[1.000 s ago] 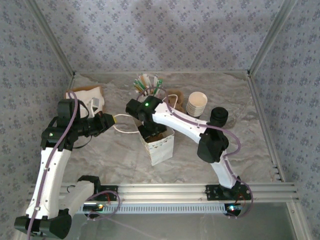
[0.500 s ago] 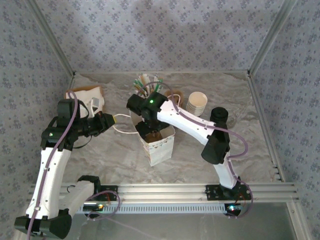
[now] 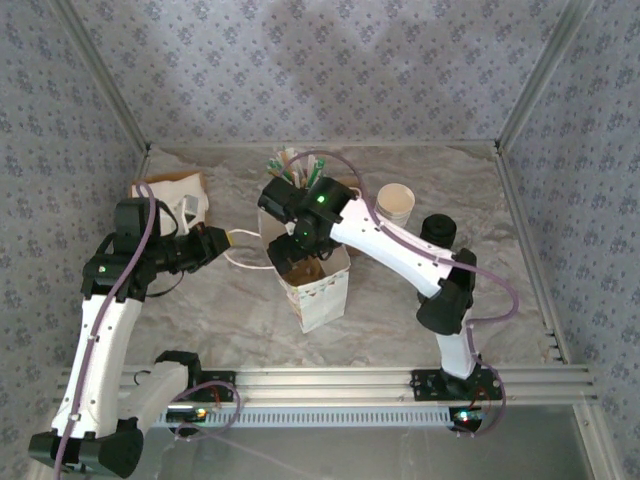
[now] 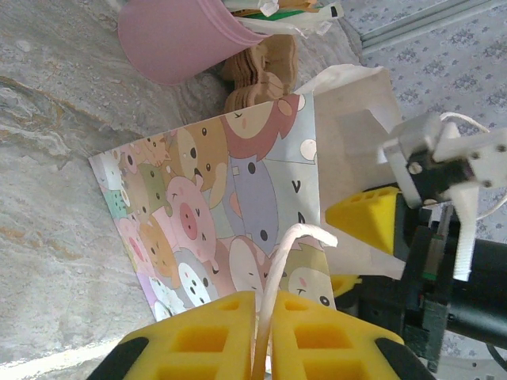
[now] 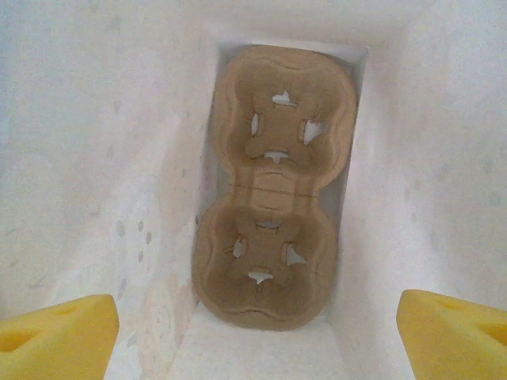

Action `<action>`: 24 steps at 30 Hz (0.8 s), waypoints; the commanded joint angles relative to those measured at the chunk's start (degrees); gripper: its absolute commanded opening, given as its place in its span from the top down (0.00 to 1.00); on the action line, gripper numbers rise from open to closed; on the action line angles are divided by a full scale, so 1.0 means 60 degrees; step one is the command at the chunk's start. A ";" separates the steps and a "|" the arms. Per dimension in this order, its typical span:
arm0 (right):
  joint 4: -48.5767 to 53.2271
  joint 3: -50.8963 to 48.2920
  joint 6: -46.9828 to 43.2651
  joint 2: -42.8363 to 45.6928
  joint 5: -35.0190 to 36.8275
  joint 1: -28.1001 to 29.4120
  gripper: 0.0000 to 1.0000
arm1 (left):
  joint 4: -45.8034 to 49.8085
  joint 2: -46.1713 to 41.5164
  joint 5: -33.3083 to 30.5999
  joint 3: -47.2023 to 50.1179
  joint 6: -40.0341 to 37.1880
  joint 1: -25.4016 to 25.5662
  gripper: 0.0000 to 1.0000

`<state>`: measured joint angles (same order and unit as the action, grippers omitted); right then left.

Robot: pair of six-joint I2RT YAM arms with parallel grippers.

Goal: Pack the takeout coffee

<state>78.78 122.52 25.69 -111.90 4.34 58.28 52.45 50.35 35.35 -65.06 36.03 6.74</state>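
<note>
The takeout coffee (image 3: 437, 231), a cup with a black lid, stands at the right of the table, behind my right arm's elbow. A white paper bag (image 3: 318, 288) printed with cartoon animals (image 4: 230, 214) stands upright in the middle. My right gripper (image 3: 298, 252) hovers over its mouth, open and holding nothing (image 5: 253, 340). Below it a brown pulp carrier (image 5: 273, 186) with two cup wells lies flat on the bag's bottom. My left gripper (image 3: 220, 241) reaches in from the left, shut on the bag's white cord handle (image 4: 273, 285).
A pink holder (image 4: 174, 39) with straws and sticks (image 3: 295, 168) stands behind the bag, with spare brown carriers (image 4: 261, 71) beside it. A stack of lidless cream cups (image 3: 394, 205) is at the back right. A box (image 3: 170, 195) sits at the back left.
My right gripper has lifted out of the bag's mouth and drawn toward the back while its jaws widened; its elbow swung right. The left arm and the bag have stayed put.
</note>
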 commanded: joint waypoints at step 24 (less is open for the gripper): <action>-0.2051 -0.0899 0.0046 0.2967 -0.0172 0.0316 0.07 | 0.0070 -0.0243 0.0082 -0.0517 0.0001 -0.0018 0.46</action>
<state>67.70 118.45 25.69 -97.25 3.44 59.83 52.47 50.15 35.29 -65.10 36.64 6.74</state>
